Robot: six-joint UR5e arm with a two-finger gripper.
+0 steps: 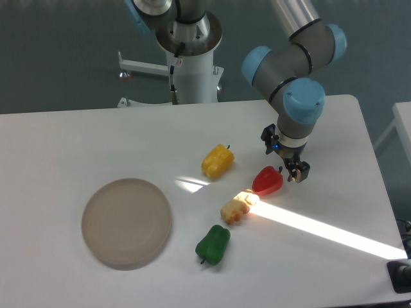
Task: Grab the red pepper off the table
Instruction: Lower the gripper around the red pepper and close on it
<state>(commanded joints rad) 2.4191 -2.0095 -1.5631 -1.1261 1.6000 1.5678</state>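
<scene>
White table (77, 141) fills your view, w/ dark teal floor behind it and the arm's pedestal base (191, 64) standing at the far edge. Going left to right for you: round beige plate (126, 222) sits front-left, flat on the tabletop, well apart from everything else. Next you've got the green pepper (213, 244) near the front, stem pointing toward the camera. Behind it, further back, the yellow pepper (218, 161) lies on its side. Between those two and a bit to the right there's a small pale lumpy item (235, 208), can't tell you what it is, it's washed out by a bright strip of sunlight (321, 228) that runs diagonally to the table's right-front edge. Just beside that item, touching or nearly so, is your red pepper (267, 181), on the table, glossy, dark stem up near its right side. Gripper (291, 165) hangs right at the pepper's upper right, wrist pointing down, one fingertip (298, 172) showing just right of the stem. Fingers are open. Pepper looks seated on the surface.
</scene>
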